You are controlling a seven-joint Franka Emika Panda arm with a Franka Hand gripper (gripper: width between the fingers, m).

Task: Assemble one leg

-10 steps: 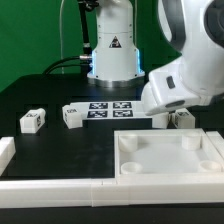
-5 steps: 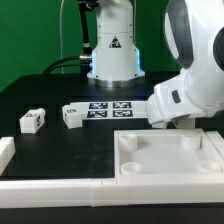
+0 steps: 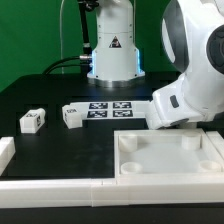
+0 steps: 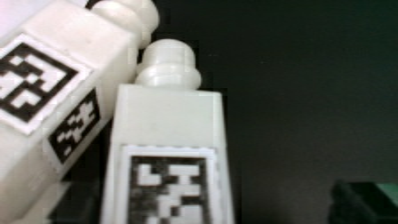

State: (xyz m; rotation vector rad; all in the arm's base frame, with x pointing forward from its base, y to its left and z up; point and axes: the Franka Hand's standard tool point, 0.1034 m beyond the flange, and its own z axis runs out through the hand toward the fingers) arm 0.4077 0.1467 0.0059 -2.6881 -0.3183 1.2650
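White tagged leg (image 4: 169, 150) just beside a second leg (image 4: 71, 80), near the gripper (image 3: 186, 122); jaws still open

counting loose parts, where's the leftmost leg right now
The leftmost leg sits on the table near the exterior view's left edge. Another leg lies further toward that view's right, by the marker board.

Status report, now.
Arm low behind tray piece. Near leg and second leg side by side at wrist camera. No obstruction seen.
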